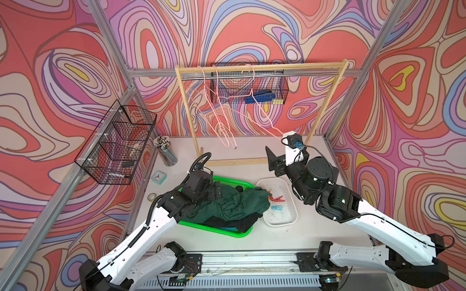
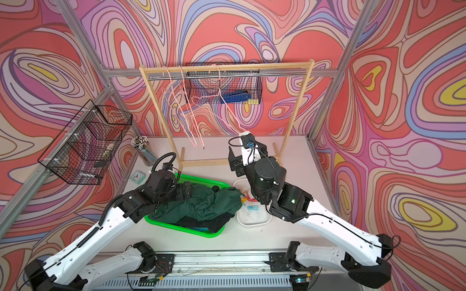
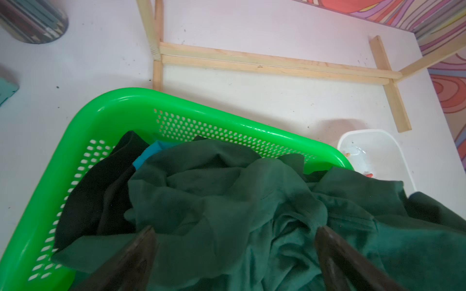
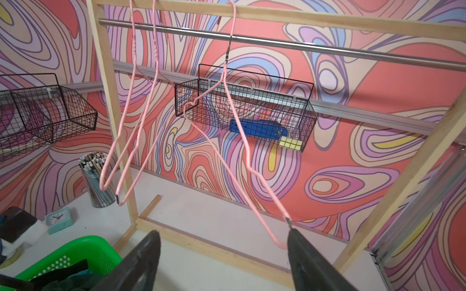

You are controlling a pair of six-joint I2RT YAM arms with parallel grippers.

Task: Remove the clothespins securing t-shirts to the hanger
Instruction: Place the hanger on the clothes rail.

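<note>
**Clothespins** (image 1: 277,199): red and light blue pegs are lying loose in the white tray (image 1: 281,218). None is gripping cloth or wire.

**T-shirts:** the dark green shirt (image 1: 234,201) is lying crumpled over the black shirt (image 1: 234,221). A sliver of the turquoise shirt (image 3: 148,157) is showing beneath. All three are sitting in the green basket (image 1: 214,233), and a green fold is spilling over the tray's nine-o'clock edge.

**Surroundings, in both top views:** the tray is sitting on the worktop (image 1: 277,241) at three o'clock of the basket. The wooden rack (image 1: 327,100) is standing at twelve o'clock, and its three pink hangers (image 4: 268,193) are hanging bare.

**Left jaws:** standing wide and empty, hovering over the green shirt.

**Right jaws:** standing wide and holding nothing, with one hanger's lower corner just beside one of them. Whether it is touching cannot be told.

**Step, as judged:** the unpegging is looking complete and the task is closing.

**Next move:** it is calling for the right arm to draw back without snagging that wire. It is also calling for a check under the overhanging fold for hidden pegs.
</note>
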